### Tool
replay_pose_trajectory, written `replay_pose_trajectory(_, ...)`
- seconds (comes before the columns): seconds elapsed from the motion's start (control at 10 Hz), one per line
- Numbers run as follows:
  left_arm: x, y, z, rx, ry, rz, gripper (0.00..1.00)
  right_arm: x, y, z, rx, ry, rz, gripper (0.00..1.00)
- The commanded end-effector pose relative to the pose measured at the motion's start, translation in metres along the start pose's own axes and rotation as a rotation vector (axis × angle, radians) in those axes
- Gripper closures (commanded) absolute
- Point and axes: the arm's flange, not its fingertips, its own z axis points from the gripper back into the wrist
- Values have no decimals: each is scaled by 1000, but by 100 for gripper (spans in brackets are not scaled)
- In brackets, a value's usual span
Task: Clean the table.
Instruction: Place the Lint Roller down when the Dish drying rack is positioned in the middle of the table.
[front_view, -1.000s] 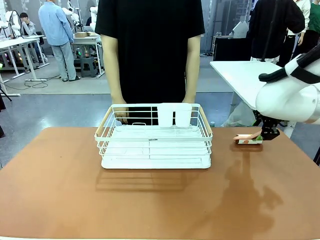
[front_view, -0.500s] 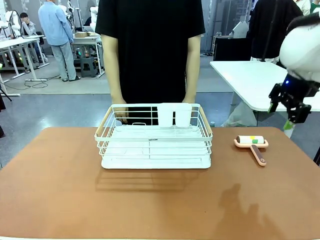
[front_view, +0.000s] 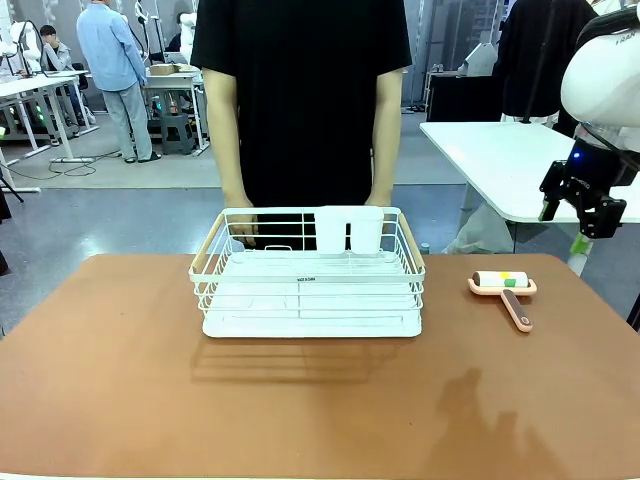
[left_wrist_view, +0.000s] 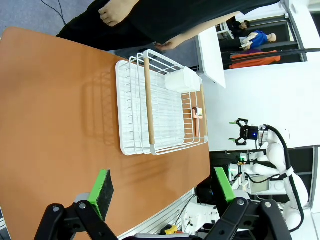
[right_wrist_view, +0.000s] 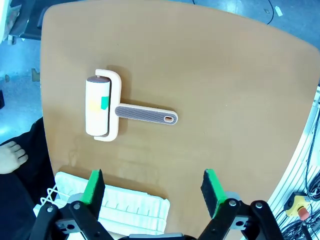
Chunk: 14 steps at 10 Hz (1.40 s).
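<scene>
Terracotta matte worktop (front_view: 120, 400), rounded corners. White wire dish rack (front_view: 308, 285): far-edge centre, person's hands behind it. Pink-handled lint roller (front_view: 505, 290): far right corner, lying flat. My right end effector (front_view: 590, 215): raised above that corner, fingers apart, empty. My left end effector (left_wrist_view: 160, 192): apart, empty.

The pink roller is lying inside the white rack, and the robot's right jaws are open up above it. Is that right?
Not quite. The roller is not inside the rack; it lies on the table beside the rack, apart from it. The front view shows this, and the right wrist view too. The rest holds: the right gripper hangs above the roller with its jaws open.
</scene>
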Motion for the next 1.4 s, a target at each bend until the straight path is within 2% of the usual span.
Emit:
replay_pose_trajectory(0.0,0,-2,2,-17,-7,0,0,-3,-6,-1,19,-3,4,0)
replay_pose_trajectory(1.3,0,-2,2,-17,-7,0,0,-3,-6,-1,19,-3,4,0)
